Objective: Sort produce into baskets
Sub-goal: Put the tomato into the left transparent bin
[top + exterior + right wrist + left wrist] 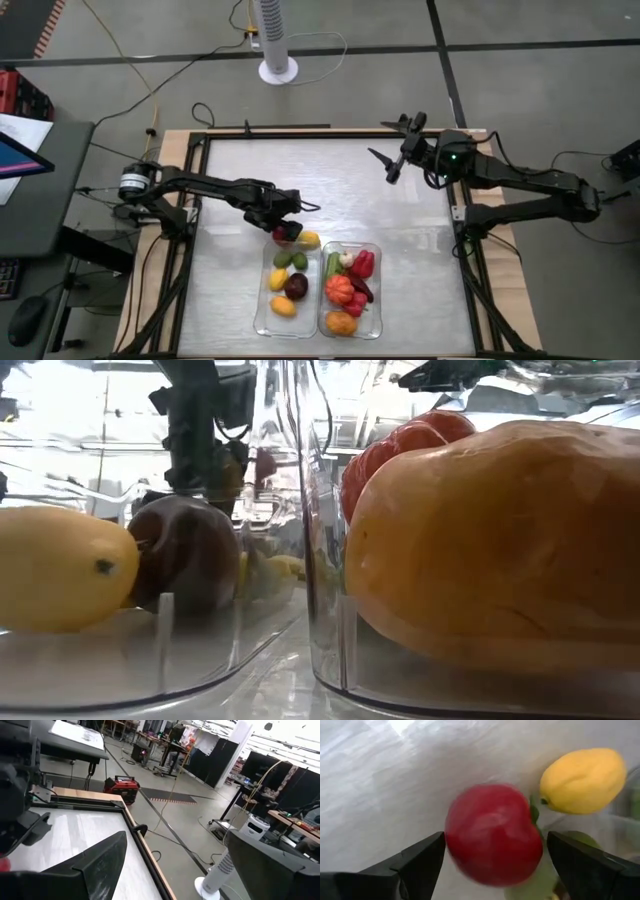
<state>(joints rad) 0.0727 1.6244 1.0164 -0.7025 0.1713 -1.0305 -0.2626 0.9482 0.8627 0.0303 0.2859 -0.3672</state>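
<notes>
Left gripper [284,229]: low over the far rim of the left basket, just left of frame centre in the high view. Fingers spread wide in the left wrist view, and the red fruit [492,834] sits in the gap between them, touching neither finger, so nothing is gripped.
Red fruit: blurred in the left wrist view, green leaf at its side; in the high view it shows as a red spot under the gripper at the basket's far edge.
Yellow lemon [309,239]: right beside the red fruit, by the far rim where the two baskets meet.
Left basket [259,318]: lower centre of the high view, with yellow, green and dark maroon pieces inside.
Right basket [378,290]: touching the left one on its right side, holding red, orange and green pieces.
Right gripper [385,161]: parked high at upper right of the high view, well apart from the baskets, fingers open on nothing.
</notes>
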